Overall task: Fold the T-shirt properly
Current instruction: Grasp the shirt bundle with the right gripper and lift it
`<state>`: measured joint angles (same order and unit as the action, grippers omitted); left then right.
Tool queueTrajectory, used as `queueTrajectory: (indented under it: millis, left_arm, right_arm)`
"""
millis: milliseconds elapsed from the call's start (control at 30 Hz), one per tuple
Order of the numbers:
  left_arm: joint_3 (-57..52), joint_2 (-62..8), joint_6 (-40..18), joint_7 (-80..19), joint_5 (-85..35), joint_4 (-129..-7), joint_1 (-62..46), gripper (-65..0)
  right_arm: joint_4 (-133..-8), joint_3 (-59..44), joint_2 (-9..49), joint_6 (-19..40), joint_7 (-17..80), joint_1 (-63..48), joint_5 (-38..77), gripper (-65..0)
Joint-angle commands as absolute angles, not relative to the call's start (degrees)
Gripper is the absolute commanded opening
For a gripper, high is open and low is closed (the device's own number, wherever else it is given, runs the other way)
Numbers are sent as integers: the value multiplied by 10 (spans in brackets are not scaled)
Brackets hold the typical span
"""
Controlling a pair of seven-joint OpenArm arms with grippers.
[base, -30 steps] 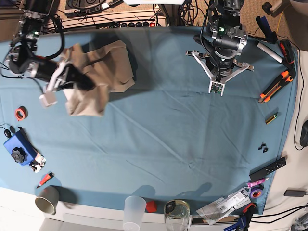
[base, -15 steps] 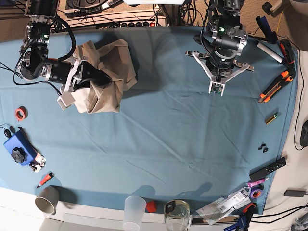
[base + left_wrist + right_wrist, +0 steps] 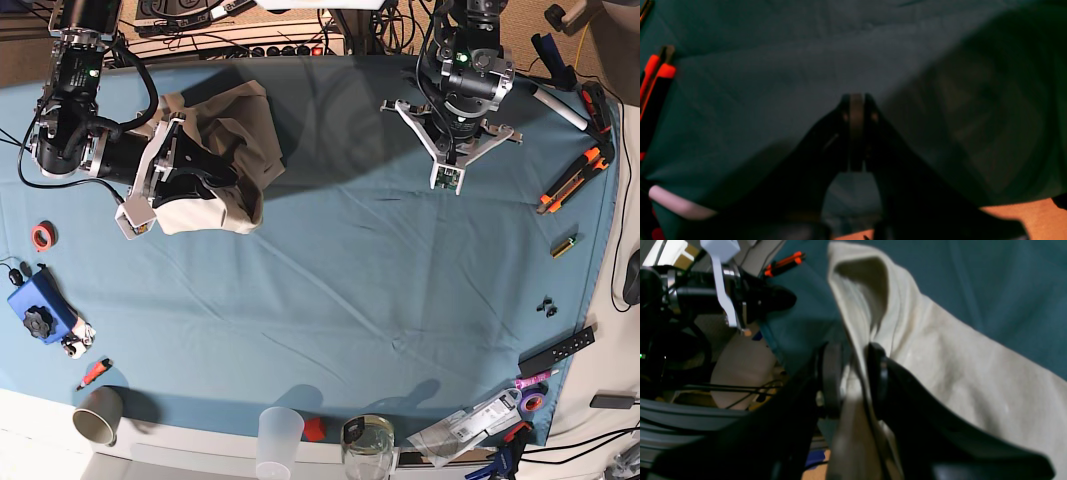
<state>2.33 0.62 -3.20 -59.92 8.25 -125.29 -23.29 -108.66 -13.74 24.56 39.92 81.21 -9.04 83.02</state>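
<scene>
Right tool [image 3: 853, 380]: jaws part open, with a fold of the T-shirt [image 3: 940, 366] running between them. The wrist view shows cloth threaded through the gap, but whether the pads are biting on it or just straddling it can't be told.

T-shirt [image 3: 215, 160] sits bunched in a heap at the far-left corner of the tabletop [image 3: 380, 280], on the teal cloth. It's draped over and around the right tool [image 3: 205, 172], which explains the lumpy shape: the arm is inside the pile, so fabric hangs off it instead of lying flat.

Left tool [image 3: 856, 133]: jaws fully closed, pads together, nothing between them. It hangs above bare teal cloth at the far-right side in the base view [image 3: 450, 150], well apart from the shirt. Likely parked out of the way while the right arm works alone.

Orange-handled tools [image 3: 572, 178] lie near the right edge, clear of the working area.

Judgement: shirt is nowhere near folded. It needs spreading flat first, probably toward the open middle of the tabletop, and that will take both arms on separate edges.
</scene>
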Motion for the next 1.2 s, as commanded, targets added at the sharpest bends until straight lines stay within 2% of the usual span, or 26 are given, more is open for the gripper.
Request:
queueTrajectory:
  millis: [0,233,500,767,933,1167]
  left_arm:
    - [24,8,-30,-589,81,-1264,-232,-650]
    - [24,8,-30,-589,81,-1264,-232,-650]
    - [24,8,-30,-588,76,-1264,-233,-650]
    - [24,10,-30,-580,76,-1264,-240,-650]
    - [24,10,-30,-580,76,-1264,-241,-650]
    - [24,10,-30,-580,76,-1264,-241,-650]
  right_arm:
    - [-1096,-141,254,400,800,-84,850,-504]
    - [-1096,-136,254,400,800,-84,850,-504]
    - [-1096,-136,273,400,800,-84,775,-503]
    - [-1143,-136,294,400,800,-75,845,-503]
    - [-1149,-136,294,400,800,-74,768,-503]
    - [-1148,-144,293,400,800,-49,730,-504]
